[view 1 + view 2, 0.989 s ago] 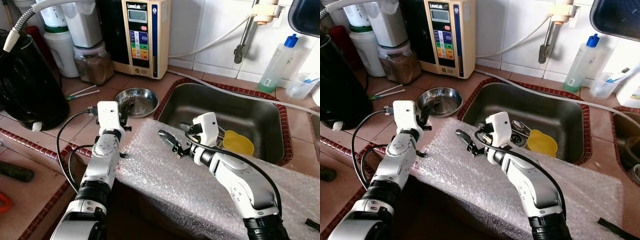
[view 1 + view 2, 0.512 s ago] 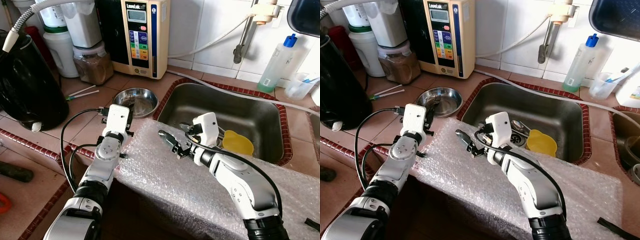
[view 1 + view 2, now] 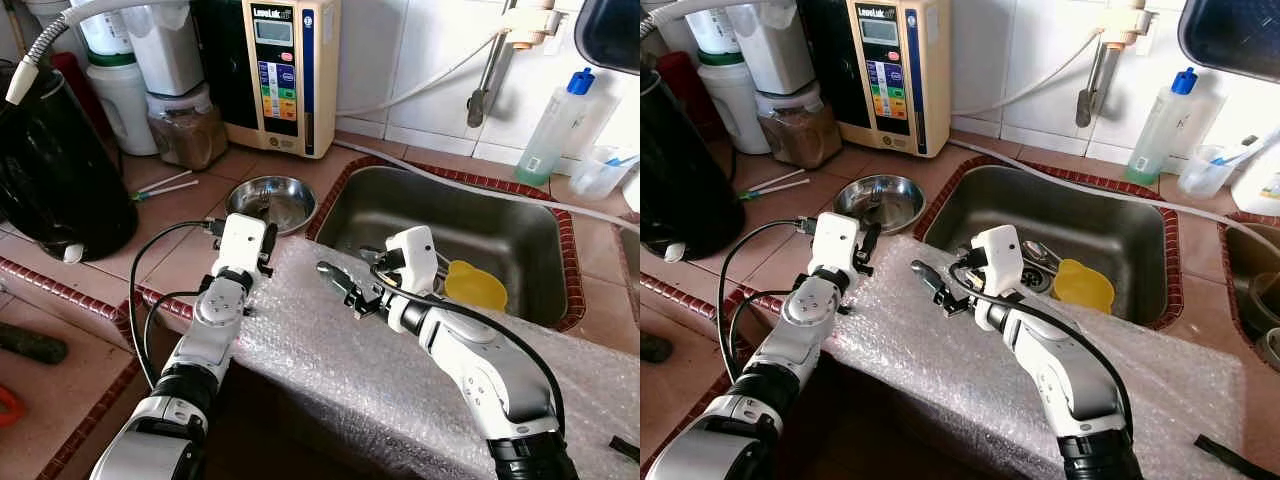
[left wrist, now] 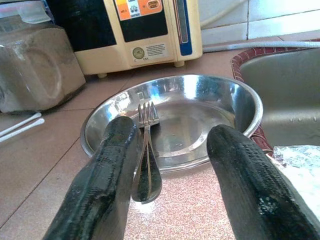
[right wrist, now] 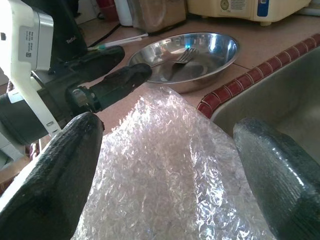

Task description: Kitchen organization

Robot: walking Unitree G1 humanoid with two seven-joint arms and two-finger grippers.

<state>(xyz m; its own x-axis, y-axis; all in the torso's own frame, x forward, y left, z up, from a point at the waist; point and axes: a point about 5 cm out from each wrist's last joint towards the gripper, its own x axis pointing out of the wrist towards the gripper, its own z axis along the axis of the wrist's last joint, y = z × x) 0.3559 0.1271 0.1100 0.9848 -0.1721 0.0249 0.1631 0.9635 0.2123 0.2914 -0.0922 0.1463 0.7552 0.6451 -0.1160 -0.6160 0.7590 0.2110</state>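
1. Head views: left gripper (image 3: pixel 263 236) poised at near rim of steel bowl (image 3: pixel 272 203), jaws parted, nothing held. Right gripper (image 3: pixel 343 287) over bubble wrap (image 3: pixel 400 370), jaws spread wide, nothing held. Sink (image 3: pixel 545 290) beyond right jaws, yellow item (image 3: pixel 476 285) inside it.
2. Left wrist view: fork (image 4: pixel 145 167) propped on bowl rim, tines inside bowl, handle end hanging out toward jaws. Handle sits between the two fingers (image 4: pixel 102 180), close against one, well off the other. No contact confirmed.
3. Right wrist view: bubble wrap directly between and below jaws; bowl and fork ahead of jaws; left gripper just to one side.
4. Step judged: approach to fork pickup by left gripper, grasp not yet made.
5. Next move calls for: short advance, centring on handle, closing on thin shaft. Risk judged: slim slick handle slipping, or bowl nudged by a fingertip.
6. Surroundings: water purifier (image 3: pixel 283 70) and jar (image 3: pixel 186 125) beyond bowl; black kettle (image 3: pixel 55 170) and chopsticks (image 3: pixel 165 186) off to left-jaw side; bottle (image 3: pixel 559 125) past sink. Wrap edge near bowl, possible snag.
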